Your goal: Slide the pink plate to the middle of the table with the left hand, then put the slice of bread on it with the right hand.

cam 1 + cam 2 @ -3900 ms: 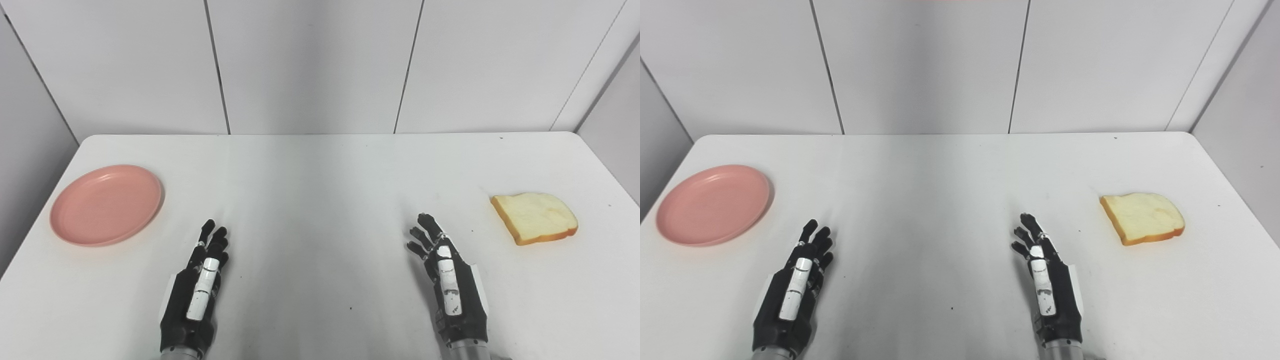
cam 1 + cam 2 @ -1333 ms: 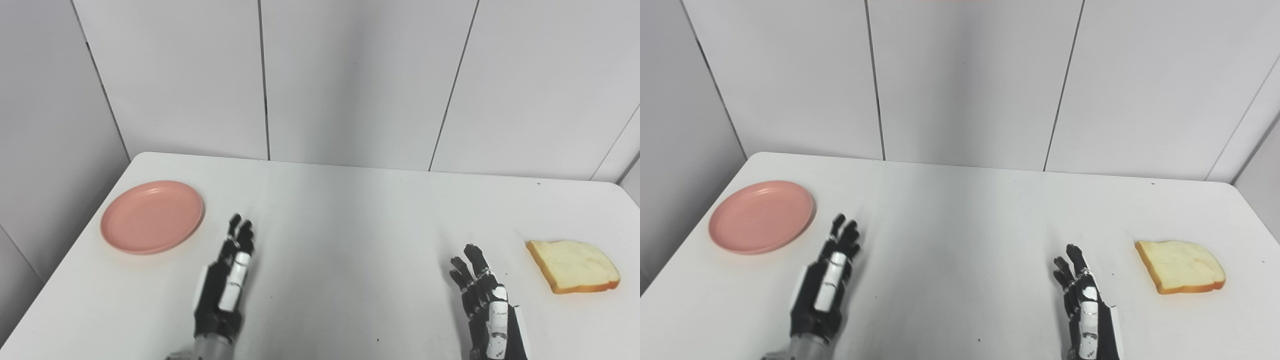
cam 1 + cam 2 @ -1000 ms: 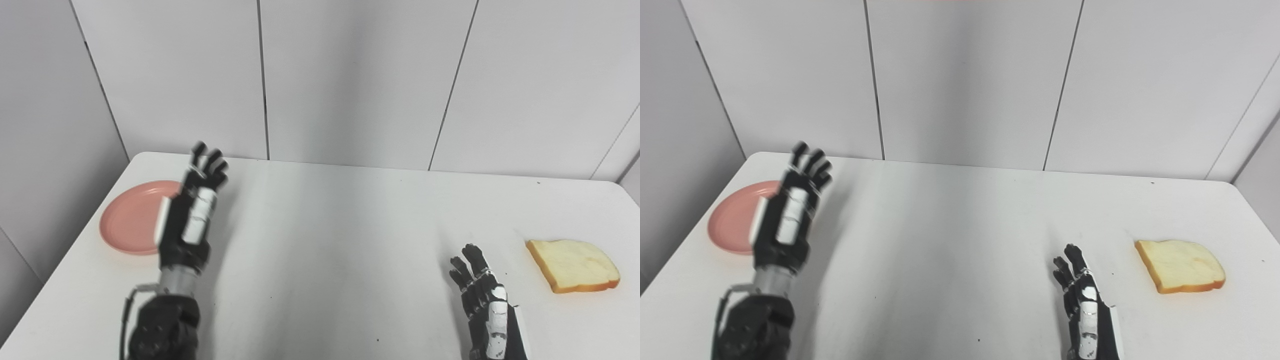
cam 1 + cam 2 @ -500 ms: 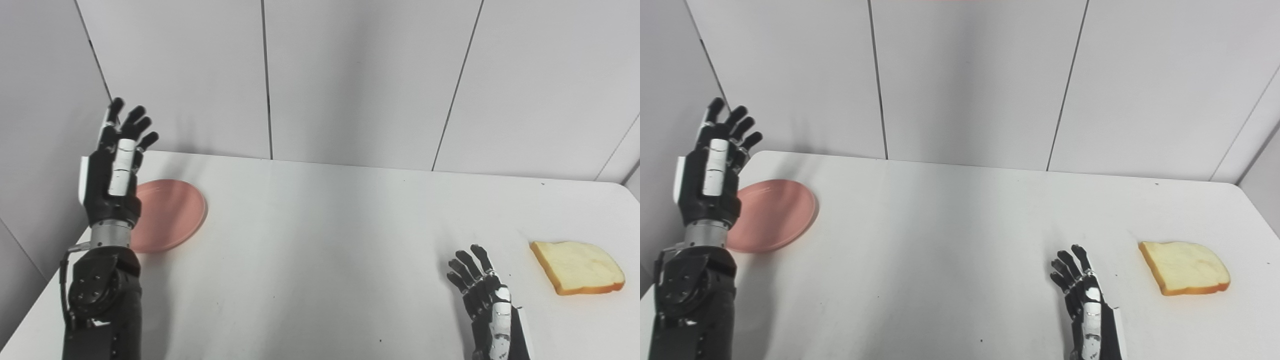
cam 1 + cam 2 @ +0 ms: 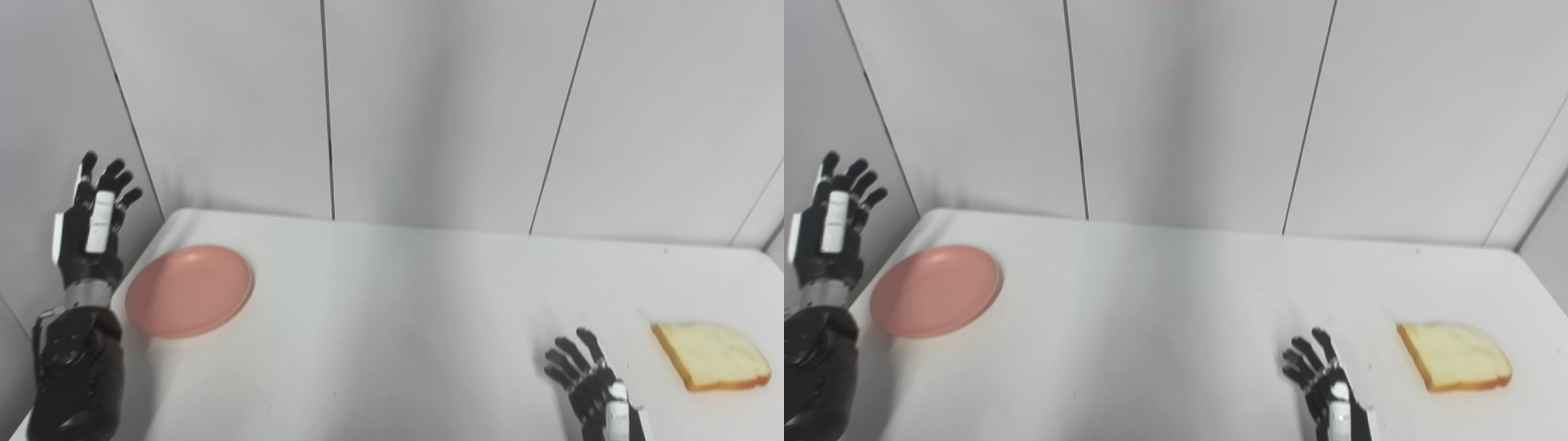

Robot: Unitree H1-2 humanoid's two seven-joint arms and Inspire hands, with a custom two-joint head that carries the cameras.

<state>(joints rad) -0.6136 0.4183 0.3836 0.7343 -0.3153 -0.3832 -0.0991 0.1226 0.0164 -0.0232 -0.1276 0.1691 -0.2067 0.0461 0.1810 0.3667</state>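
The pink plate lies flat on the white table near its left edge. My left hand is raised in the air left of the plate, past the table's left edge, open with fingers spread and holding nothing. The slice of bread lies flat on the table at the far right. My right hand rests low at the bottom edge, left of the bread and apart from it, open and empty. The plate, the bread and both hands also show in the right eye view.
Grey panelled walls stand behind the table and along its left side, close to my raised left hand. The table's left edge runs just left of the plate.
My left hand has risen off the table and swung left, past the plate to beyond the table's left edge. The camera has tilted up. The plate, bread and right hand have stayed put.
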